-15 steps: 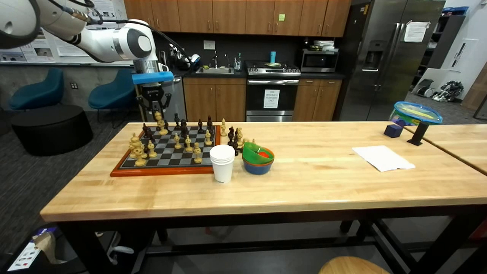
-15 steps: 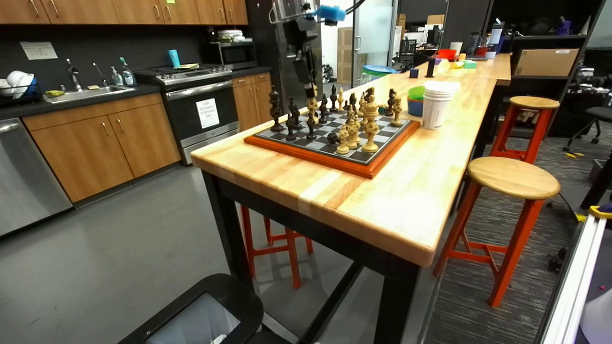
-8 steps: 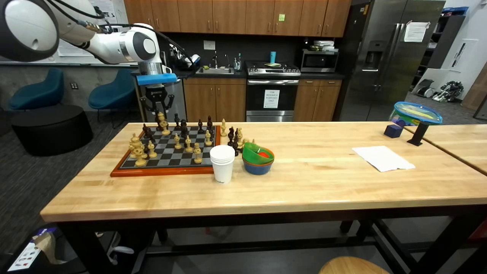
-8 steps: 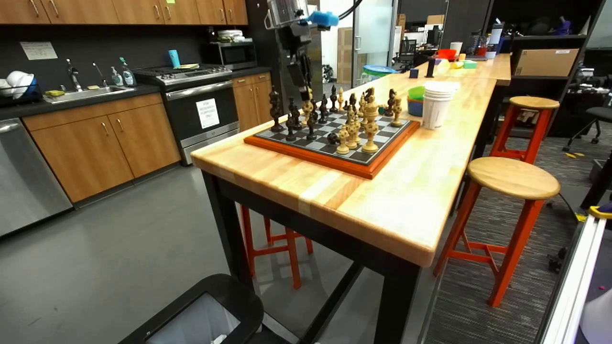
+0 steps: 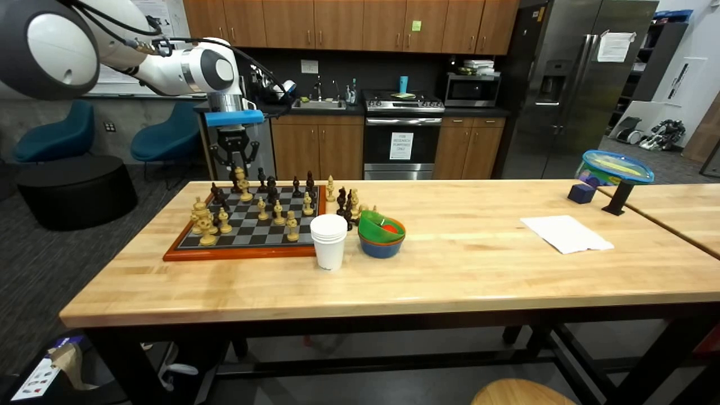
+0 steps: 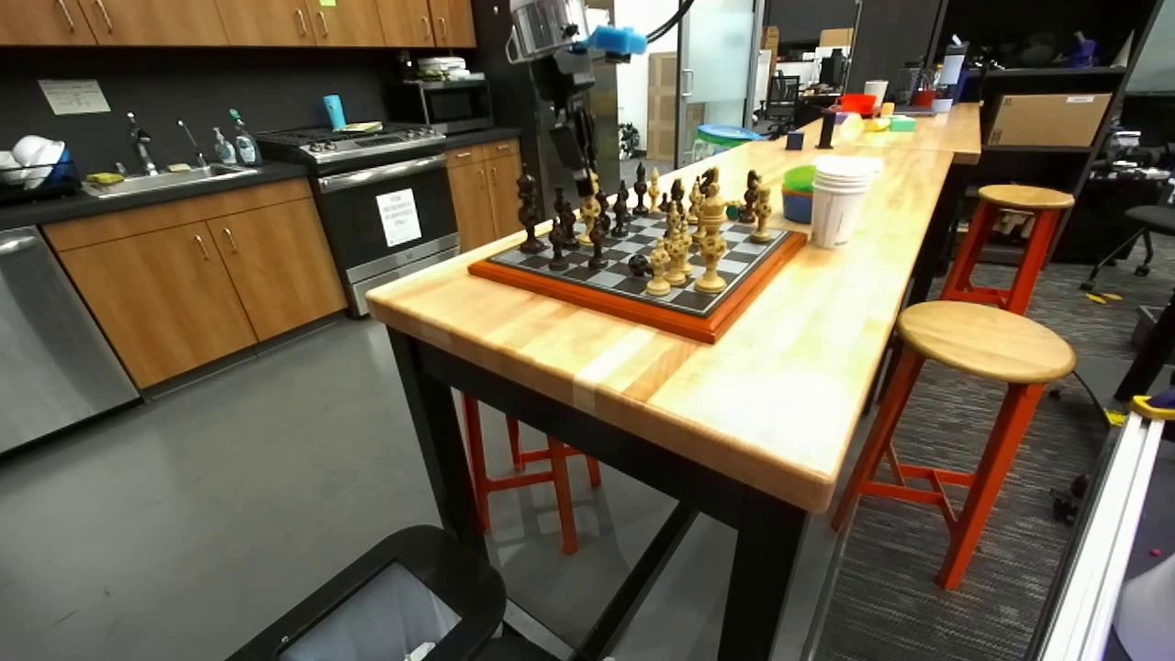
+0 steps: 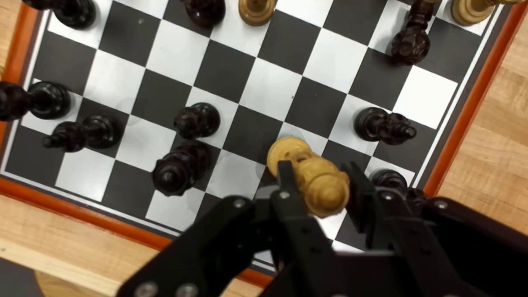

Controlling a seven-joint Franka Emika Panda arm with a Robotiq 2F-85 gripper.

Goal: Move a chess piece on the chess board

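Pincer [image 7: 317, 167]: over the chess board [image 5: 242, 253], fingers mostly together; I've one ea. side of a tall tan piece [image 7: 326, 194], clamped abt its upper part.
Tan piece: head up, base down, btwn my fingers; whether the base touches a sq., I can't tell.
Chess board: on the worktop [image 5: 478, 281], nr one end, reddish-brown border; other pcs [image 5: 292, 226], tan & dark, standing on it in both exterior views.
Tall dark piece [image 7: 171, 175]: L of tan piece in wrist view, apart from it.
Part-hidden dark piece [image 7: 390, 179]: R of pincer in wrist view, partly covered by it.
Lying dark piece [image 7: 410, 46]: upper R of wrist view, looks to be on its side.
Arm [image 5: 166, 70]: white, in from upper L in an exterior view, blue strip [image 5: 234, 117] across its wrist.
White cups [image 5: 329, 247]: stacked, upright, just beside the bd's corner.
Green bowl [image 5: 368, 228]: tilted, atop blue bowl [image 5: 381, 250], just beside the cups.
Paper [image 5: 565, 233]: flat on worktop, well apart from bd, w/ dark blue block [image 5: 581, 193] nr it.
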